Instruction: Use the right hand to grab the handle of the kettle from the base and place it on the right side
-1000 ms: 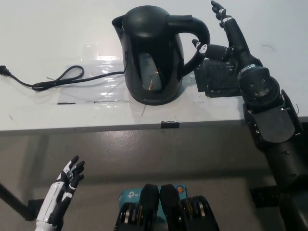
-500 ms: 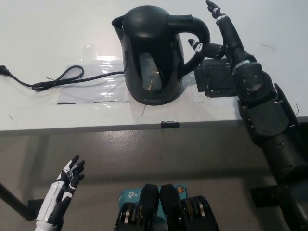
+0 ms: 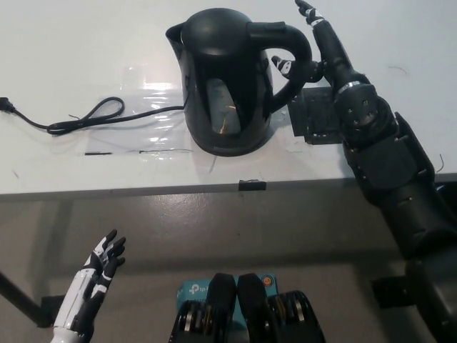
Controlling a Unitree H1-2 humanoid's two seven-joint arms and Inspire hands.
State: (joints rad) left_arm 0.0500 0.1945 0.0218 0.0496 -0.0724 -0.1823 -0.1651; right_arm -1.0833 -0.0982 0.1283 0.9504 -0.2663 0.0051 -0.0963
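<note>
Black right hand [image 3: 308, 53], fingers spread and gripping nothing, sits beside the handle [image 3: 291, 50] of the black electric kettle [image 3: 227, 82] on its base mid-table — rigid, glossy, likely hefty, so wrap that loop firmly; white left hand [image 3: 91, 286] rests open, lower left.

A lab-like test space: plain white counter [image 3: 64, 43] with taped plastic sheet [image 3: 153, 107], loose power cord [image 3: 78, 118], bare grey floor [image 3: 214, 229].
</note>
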